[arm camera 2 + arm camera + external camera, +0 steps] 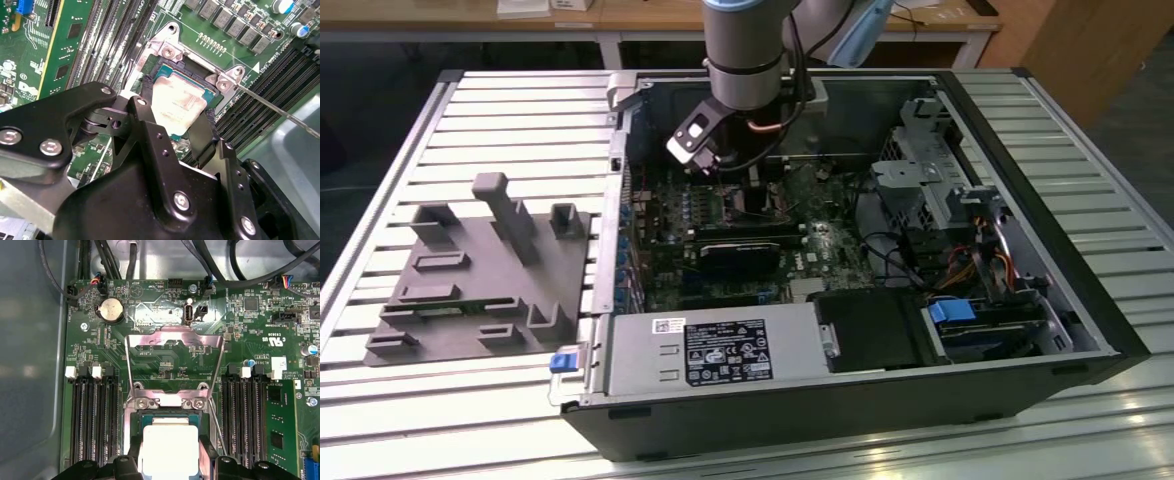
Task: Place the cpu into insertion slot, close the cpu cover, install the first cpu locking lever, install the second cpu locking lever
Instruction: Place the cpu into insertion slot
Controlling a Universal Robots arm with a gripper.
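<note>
The cpu (177, 105), a silvery square chip, lies in or just over the insertion slot (156, 70) on the green board. My gripper (175, 127) reaches down inside the open computer case (1041, 330), with its black fingers (145, 125) against two opposite edges of the chip. In the first wrist view the cpu (169, 447) sits between the same fingers of the gripper (170, 462). The cpu cover (175, 338) is swung open away from the slot. A thin wire locking lever (270, 107) stands unlatched beside the socket. In the exterior view the gripper (744, 195) is over the board.
Long black memory slots (92, 420) flank the socket on both sides. A black card (740, 255) lies just in front of it, a power supply (707, 350) nearer still. A grey fixture block (480, 270) rests on the slatted table at the exterior view's left.
</note>
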